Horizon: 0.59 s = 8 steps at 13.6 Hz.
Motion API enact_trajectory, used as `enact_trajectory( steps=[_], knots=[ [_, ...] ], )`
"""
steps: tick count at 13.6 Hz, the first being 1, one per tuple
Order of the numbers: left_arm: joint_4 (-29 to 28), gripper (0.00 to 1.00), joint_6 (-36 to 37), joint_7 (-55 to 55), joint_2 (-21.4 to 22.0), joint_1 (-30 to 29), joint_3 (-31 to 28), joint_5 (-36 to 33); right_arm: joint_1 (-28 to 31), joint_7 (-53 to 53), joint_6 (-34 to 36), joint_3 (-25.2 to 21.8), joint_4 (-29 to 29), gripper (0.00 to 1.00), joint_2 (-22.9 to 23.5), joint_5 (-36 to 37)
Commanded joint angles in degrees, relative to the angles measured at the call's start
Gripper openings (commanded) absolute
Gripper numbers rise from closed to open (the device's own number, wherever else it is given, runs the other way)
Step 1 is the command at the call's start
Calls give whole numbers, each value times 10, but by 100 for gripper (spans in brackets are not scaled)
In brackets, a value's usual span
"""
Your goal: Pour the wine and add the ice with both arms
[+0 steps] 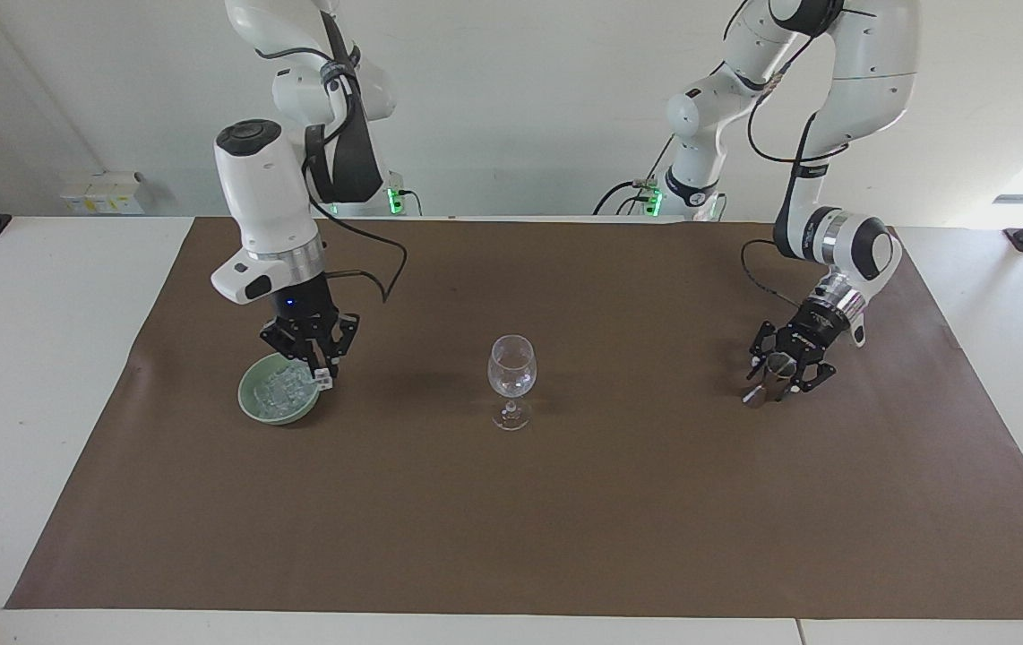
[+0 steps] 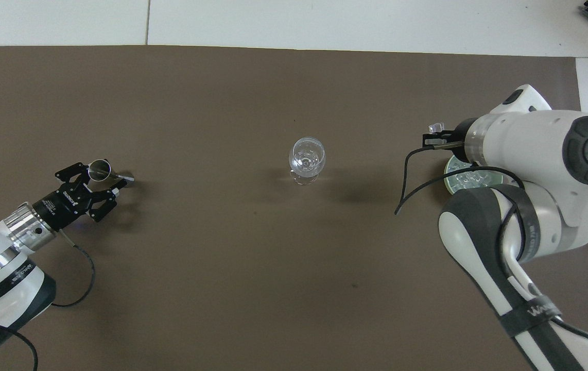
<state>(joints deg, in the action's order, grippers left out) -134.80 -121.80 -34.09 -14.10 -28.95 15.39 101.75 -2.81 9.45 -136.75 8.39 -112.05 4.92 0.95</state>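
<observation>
**Two robot arms at a table with a wine glass, an ice dish and a small metal cup**

In the facing view, a brown mat [image 1: 511, 502] covers the table. An empty wine glass [image 1: 511, 376] stands upright at the frame's centre. At centre left sits a pale green dish [image 1: 253, 405] holding ice [image 1: 281, 391].

The right gripper [image 1: 318, 369] hangs over the dish's rim, on the side toward the glass, its fingers clamped on one ice cube [image 1: 323, 378]. In the overhead view that cube [image 2: 434, 127] shows at upper right.

At centre right of the facing view, the left gripper [image 1: 776, 374] is low over the mat, around a small metal cup [image 1: 773, 369] that stands upright. Its fingers stand apart; whether they touch the cup cannot be told.
</observation>
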Motion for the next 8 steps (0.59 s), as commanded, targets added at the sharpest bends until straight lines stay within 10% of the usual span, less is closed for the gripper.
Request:
enact_trajectory(
  steps=[1, 8],
  knots=[
    [5, 100, 4, 8, 2, -7, -4, -42, -43, 91, -25, 2, 20, 0, 18, -5],
    [37, 100, 4, -4, 59, -26, -17, -279, -145, 210, -56, 3, 45, 0, 27, -60]
  ],
)
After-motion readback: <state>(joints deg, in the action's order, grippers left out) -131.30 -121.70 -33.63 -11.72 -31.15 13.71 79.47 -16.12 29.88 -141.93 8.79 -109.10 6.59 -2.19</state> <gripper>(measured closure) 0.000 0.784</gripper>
